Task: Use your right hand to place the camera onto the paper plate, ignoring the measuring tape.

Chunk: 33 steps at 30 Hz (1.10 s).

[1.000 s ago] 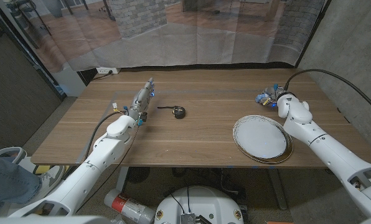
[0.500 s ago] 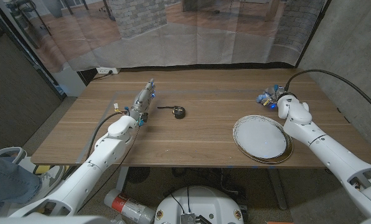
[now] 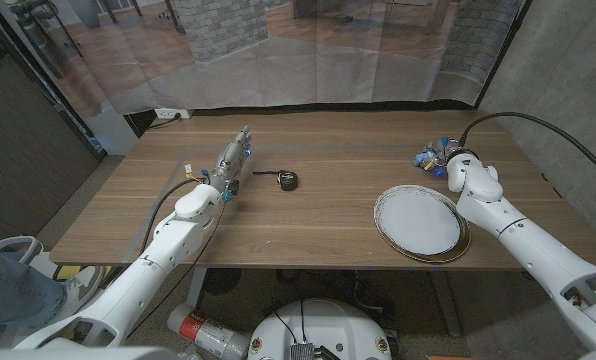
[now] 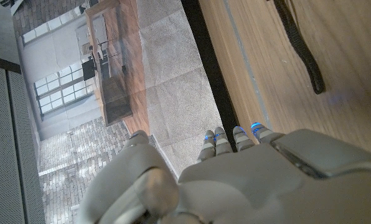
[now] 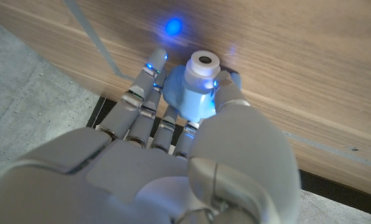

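Observation:
My right hand [image 3: 440, 155] is at the table's far right, and its fingers [image 5: 149, 81] and thumb close around a small blue and white camera [image 5: 200, 84] that stands on the wood, lens end showing. In the head view the camera [image 3: 421, 157] peeks out just left of that hand. The white paper plate [image 3: 418, 222] lies nearer the front edge, a short way in front of the hand. My left hand [image 3: 232, 160] stretches out over the left half of the table, fingers straight and holding nothing.
A small black measuring tape [image 3: 289, 180] with a dark strap [image 4: 304, 50] lies mid-table, just right of my left hand. A backdrop printed with a room scene hangs behind the table's far edge. The right arm's cable arcs above the far right corner.

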Each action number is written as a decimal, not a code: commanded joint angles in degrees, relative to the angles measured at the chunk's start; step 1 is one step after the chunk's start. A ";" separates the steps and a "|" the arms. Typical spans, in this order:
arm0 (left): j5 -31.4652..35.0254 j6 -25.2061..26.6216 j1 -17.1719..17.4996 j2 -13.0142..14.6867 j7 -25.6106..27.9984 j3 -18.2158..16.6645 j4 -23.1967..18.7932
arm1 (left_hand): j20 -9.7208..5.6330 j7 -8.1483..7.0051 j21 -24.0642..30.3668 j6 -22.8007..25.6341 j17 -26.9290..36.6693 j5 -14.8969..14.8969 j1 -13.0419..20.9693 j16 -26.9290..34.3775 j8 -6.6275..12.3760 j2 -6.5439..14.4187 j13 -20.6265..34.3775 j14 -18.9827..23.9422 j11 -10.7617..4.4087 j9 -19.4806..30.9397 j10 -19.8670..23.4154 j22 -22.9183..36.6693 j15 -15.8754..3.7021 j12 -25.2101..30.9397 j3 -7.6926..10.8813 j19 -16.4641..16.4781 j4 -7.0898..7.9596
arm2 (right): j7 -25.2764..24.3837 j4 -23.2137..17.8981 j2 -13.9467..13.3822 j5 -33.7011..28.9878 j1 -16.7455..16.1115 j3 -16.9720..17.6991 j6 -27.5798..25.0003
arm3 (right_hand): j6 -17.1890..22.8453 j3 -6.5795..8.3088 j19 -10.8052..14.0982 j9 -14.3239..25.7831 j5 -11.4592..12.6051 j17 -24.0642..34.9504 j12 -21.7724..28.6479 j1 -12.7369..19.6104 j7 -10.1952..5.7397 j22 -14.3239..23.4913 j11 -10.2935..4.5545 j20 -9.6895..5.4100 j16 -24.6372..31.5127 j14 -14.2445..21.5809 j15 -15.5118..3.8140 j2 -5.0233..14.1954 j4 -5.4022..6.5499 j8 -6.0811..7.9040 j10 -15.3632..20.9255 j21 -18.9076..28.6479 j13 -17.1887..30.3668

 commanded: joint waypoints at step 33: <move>-0.29 -1.04 -0.30 0.19 -1.32 -0.32 0.29 | 0.04 0.00 -0.44 0.32 0.32 -0.15 0.24 0.21 -0.03 0.81 0.25 0.01 -0.06 0.26 0.05 0.31 -0.06 0.18 -0.51 -0.06 -0.02 | -0.12 -7.82 -1.38 -2.20 -2.02 2.94 0.50 | 1.38 0.06 0.19 1.64 -0.24 1.94 0.89 3.89 -0.12 1.20 -0.21 -2.15 0.49 2.16 -7.50 2.22 0.21 1.02 0.73 2.21 1.37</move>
